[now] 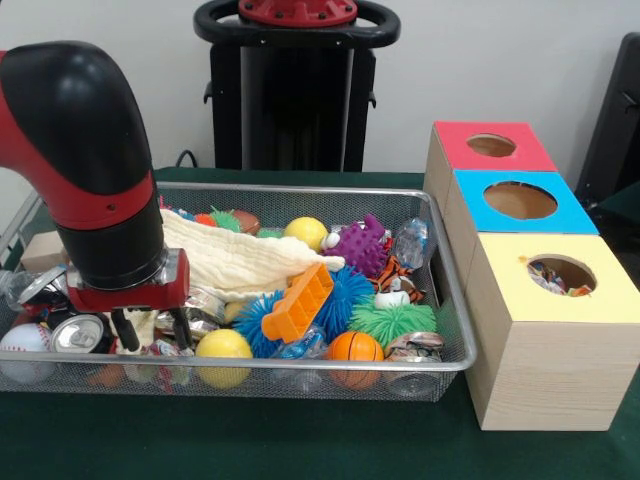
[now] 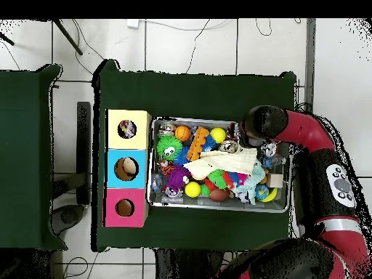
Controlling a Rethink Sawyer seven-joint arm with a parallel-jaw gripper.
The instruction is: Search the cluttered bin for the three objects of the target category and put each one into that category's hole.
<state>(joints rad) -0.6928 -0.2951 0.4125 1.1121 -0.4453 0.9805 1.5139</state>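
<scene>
The claw (image 1: pixel 151 329) hangs with fingers parted over crushed cans (image 1: pixel 78 333) in the bin (image 1: pixel 440 290); no writing readable.

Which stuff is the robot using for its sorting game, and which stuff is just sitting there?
For the job:
end effector
bin, with its toys and cans (cannot tell which are wanted)
yellow box, blue box, red box

Just lying about:
side table
cloth, probably only clutter
</scene>
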